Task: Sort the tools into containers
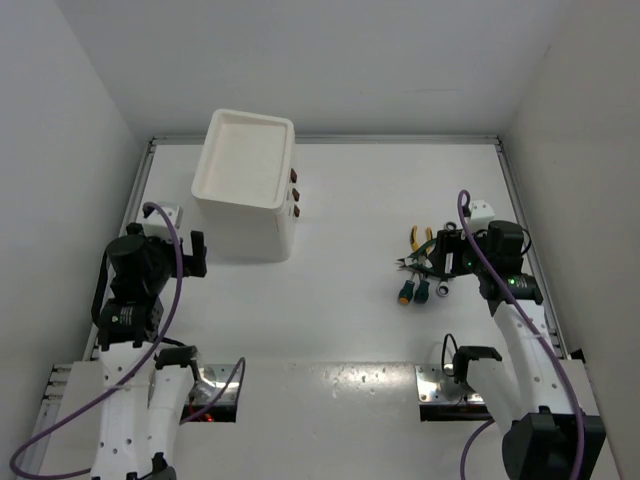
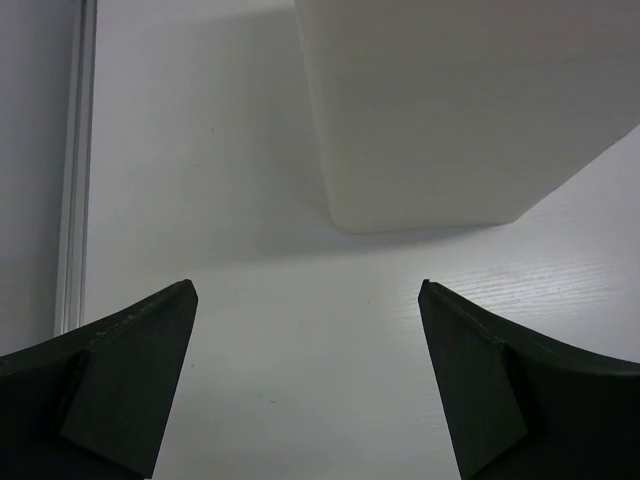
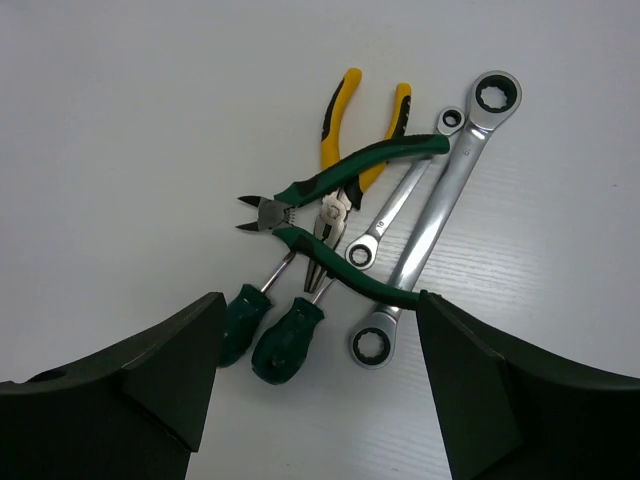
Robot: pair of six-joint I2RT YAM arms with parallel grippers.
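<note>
The tools lie in one heap on the right: two green-handled screwdrivers [image 3: 238,322] [image 3: 289,338], yellow-handled pliers [image 3: 342,105], green-handled cutters [image 3: 335,178] lying across them, a slim wrench [image 3: 402,197] and a larger wrench [image 3: 446,195]. My right gripper [image 3: 320,296] hovers open just above the heap [image 1: 412,290], touching nothing. The white container [image 1: 245,185] with dark red knobs [image 1: 295,195] stands at the back left. My left gripper [image 1: 199,255] is open and empty, well above the table [image 2: 260,200], facing the container's lower corner [image 2: 460,120].
White walls enclose the table on three sides, with a metal rail [image 2: 75,170] along the left edge. A small white camera [image 1: 165,214] sits on the left arm's wrist and another [image 1: 484,209] on the right arm's wrist.
</note>
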